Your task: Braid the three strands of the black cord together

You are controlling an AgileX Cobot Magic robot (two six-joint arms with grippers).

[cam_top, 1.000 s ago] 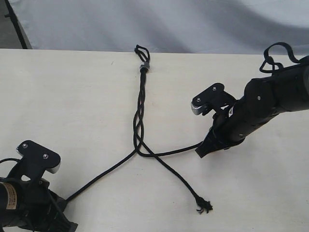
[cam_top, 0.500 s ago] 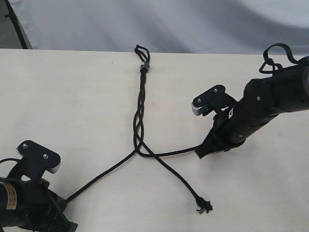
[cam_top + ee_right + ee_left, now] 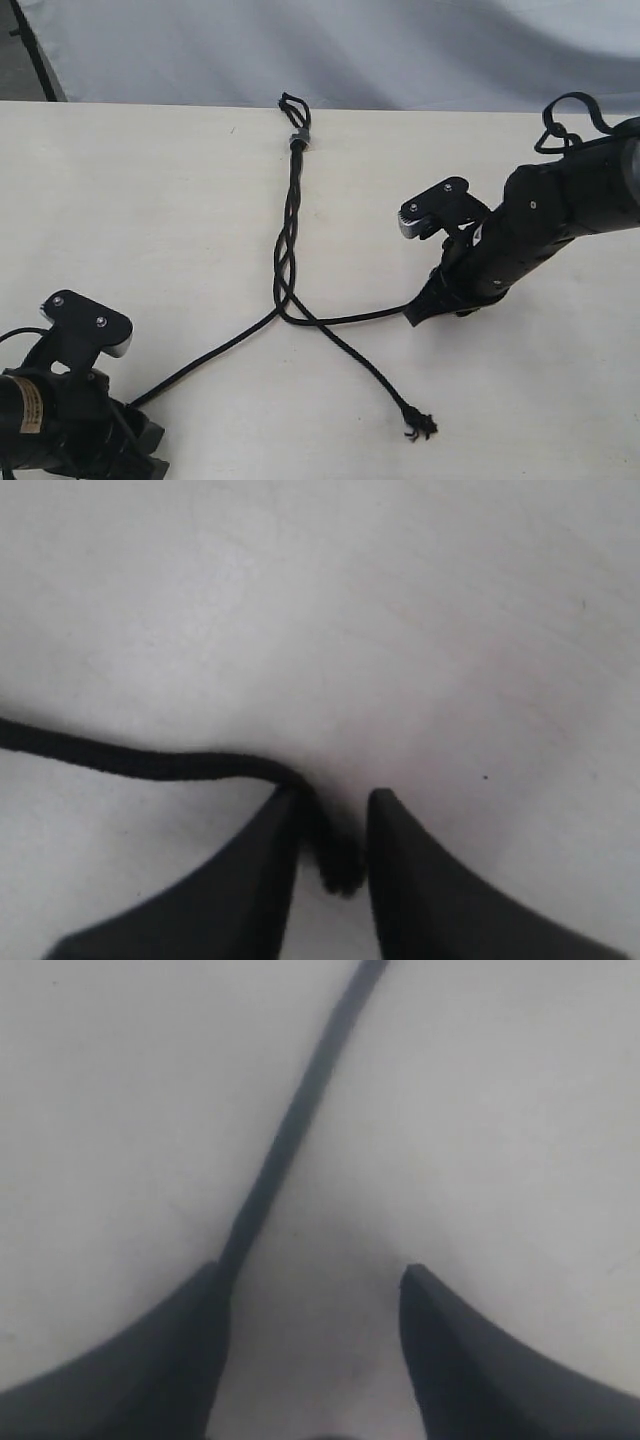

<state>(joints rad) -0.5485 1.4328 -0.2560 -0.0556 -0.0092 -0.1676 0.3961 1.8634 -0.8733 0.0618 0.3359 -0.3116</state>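
Item: black cord (image 3: 291, 215), lying on a pale table (image 3: 140, 200) before a grey backdrop (image 3: 420, 50). The exterior view alone shows it whole: a small loop (image 3: 292, 104) at the far edge of the table, a grey band (image 3: 298, 139) just below it, a twisted length running toward the near side, then the three strands (image 3: 284, 312) parting. The left strand (image 3: 205, 362) runs diagonally to the left gripper (image 3: 150, 450) at the near left corner. The middle strand (image 3: 352, 352) lies free on the table and ends in a frayed knot (image 3: 421, 428), well apart from both arms. The right strand (image 3: 350, 320) curves across to the right gripper (image 3: 413, 317). That view hides both sets of fingertips, and the wrist views supply them. In the left wrist view, the left gripper (image 3: 310, 1285) has its fingers (image 3: 170, 1360) spread with bare table between them, and the left strand (image 3: 290, 1130) meets the tip of one finger; whether it passes under that finger cannot be told. In the right wrist view, the right gripper (image 3: 330, 798) is starting to open, no longer pinching the end of the right strand (image 3: 130, 762), whose tip sits in the narrow gap between the fingers (image 3: 250, 880).
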